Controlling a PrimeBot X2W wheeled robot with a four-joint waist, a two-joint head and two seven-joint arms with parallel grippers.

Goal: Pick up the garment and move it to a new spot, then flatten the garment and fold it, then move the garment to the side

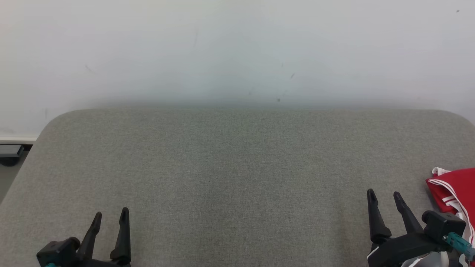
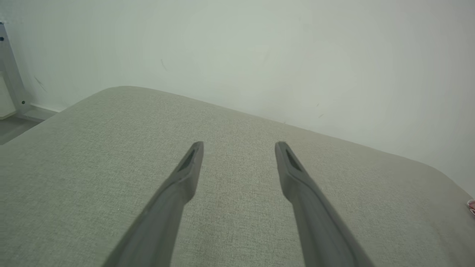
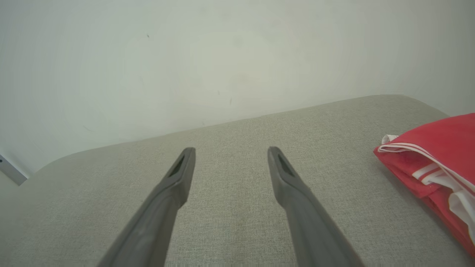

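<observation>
Fingers apart on both: left gripper [image 1: 111, 212], right gripper [image 1: 383, 193]; one red garment [image 1: 452, 185] near the right.

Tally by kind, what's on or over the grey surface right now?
Garments: 1, the red garment with white stripes, at the right edge.
Grippers: 2, the left gripper and the right gripper, both open and empty.
Total: 3

Head view looks down from behind left gripper [image 1: 111, 212] and right gripper [image 1: 383, 192]; wrist views skim low — all share desk [image 1: 237, 167], wall [image 1: 237, 48].
</observation>
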